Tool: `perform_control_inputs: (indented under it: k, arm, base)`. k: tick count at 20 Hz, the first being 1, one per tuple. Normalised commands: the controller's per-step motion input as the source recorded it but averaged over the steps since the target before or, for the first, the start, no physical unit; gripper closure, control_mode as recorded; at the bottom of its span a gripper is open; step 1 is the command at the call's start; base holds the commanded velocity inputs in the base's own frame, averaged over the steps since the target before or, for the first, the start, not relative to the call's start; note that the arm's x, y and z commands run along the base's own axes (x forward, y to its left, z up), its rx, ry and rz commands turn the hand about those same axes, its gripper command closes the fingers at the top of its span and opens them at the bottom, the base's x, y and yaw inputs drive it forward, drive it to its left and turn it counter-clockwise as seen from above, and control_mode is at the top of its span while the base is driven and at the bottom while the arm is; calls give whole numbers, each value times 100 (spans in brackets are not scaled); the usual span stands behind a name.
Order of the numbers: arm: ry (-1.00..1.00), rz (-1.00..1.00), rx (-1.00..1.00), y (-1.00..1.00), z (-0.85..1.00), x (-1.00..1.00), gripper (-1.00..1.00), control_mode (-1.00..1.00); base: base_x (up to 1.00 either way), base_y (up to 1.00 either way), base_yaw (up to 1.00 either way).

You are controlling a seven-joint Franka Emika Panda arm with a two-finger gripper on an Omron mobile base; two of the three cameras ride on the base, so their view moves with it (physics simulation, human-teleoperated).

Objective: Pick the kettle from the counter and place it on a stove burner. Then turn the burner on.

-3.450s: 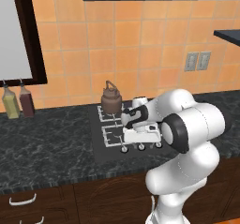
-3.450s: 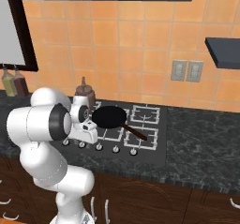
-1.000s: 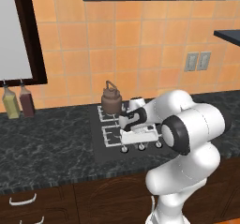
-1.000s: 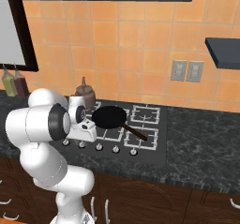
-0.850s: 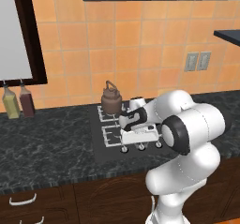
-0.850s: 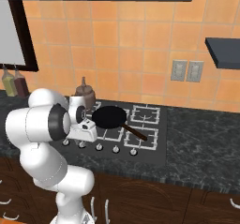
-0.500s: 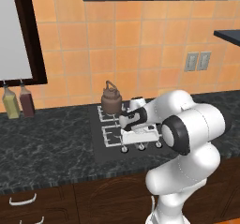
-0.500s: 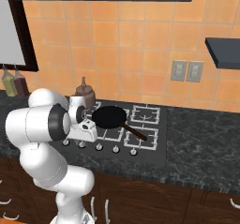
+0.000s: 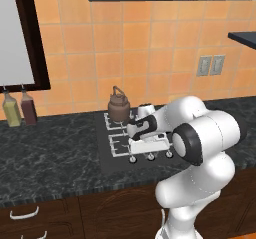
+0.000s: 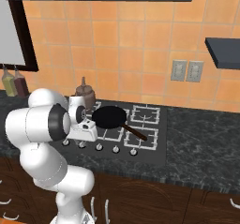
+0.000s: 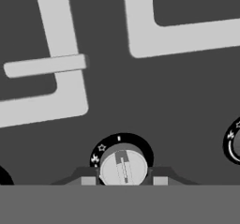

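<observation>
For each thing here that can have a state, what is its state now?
kettle: upright, lid on, standing on the back-left stove burner.
pan: flat on the cooktop, handle pointing toward the front right.
knob: between the gripper fingertips; on or off, cannot tell.
two bottles: upright on the counter.

The gripper (image 11: 123, 181) sat low over the cooktop's front edge, its fingertips either side of a round silver knob (image 11: 123, 166). Light-grey grate bars (image 11: 65, 68) lay just beyond. The kettle (image 9: 119, 107) occupied the back-left grate, and a black pan (image 10: 110, 117) blocked the middle. The counter (image 9: 50, 148) left of the cooktop lay open.
</observation>
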Motion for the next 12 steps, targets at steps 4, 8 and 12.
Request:
perform_control_inputs:
  k: [4,8,12]
  arm:
    - [0,7,0,0,-1,-1,100,-100]
    - [0,5,0,-2,-1,-1,100,-100]
    - [0,12,0,-5,-1,0,100,-100]
  base:
    - [0,0,0]
    - [0,0,0]
    - [0,0,0]
